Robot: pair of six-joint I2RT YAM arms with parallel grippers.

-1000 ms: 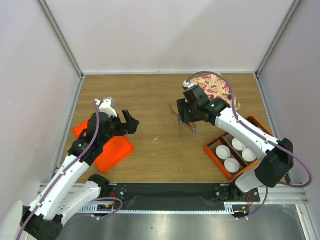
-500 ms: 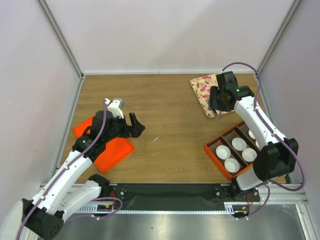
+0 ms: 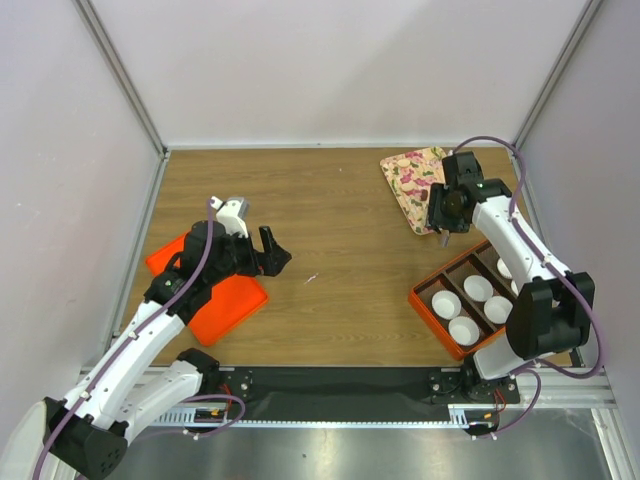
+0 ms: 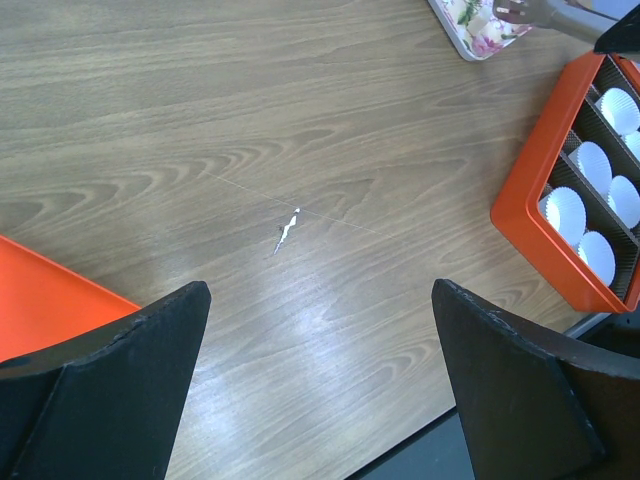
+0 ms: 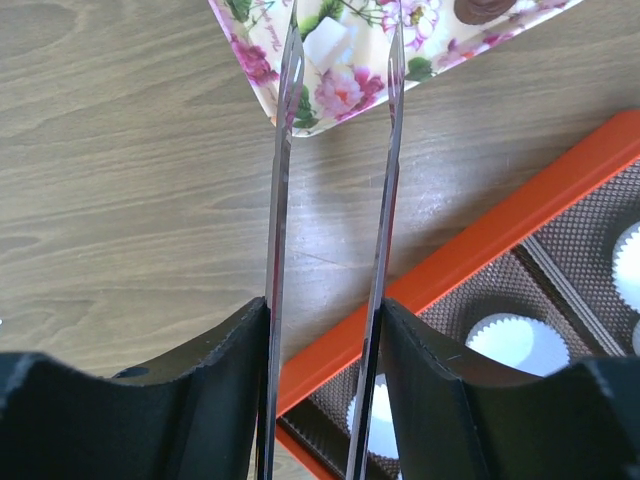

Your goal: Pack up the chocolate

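The right gripper (image 5: 325, 335) is clamped on metal tongs (image 5: 283, 150), whose tips stand apart over the floral tray (image 5: 340, 90). A chocolate (image 5: 490, 8) lies on that tray. The left gripper (image 4: 320, 330) hangs with its jaws wide apart above the table (image 4: 300, 120), beside an orange lid (image 4: 40, 290).

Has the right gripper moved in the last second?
Yes: the right gripper swung right, from the middle of the table to above the flowered tray.

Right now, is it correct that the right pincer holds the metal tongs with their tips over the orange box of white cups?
Not quite. The right pincer does hold the metal tongs, but their tips are over the floral tray instead, as the right wrist view shows.
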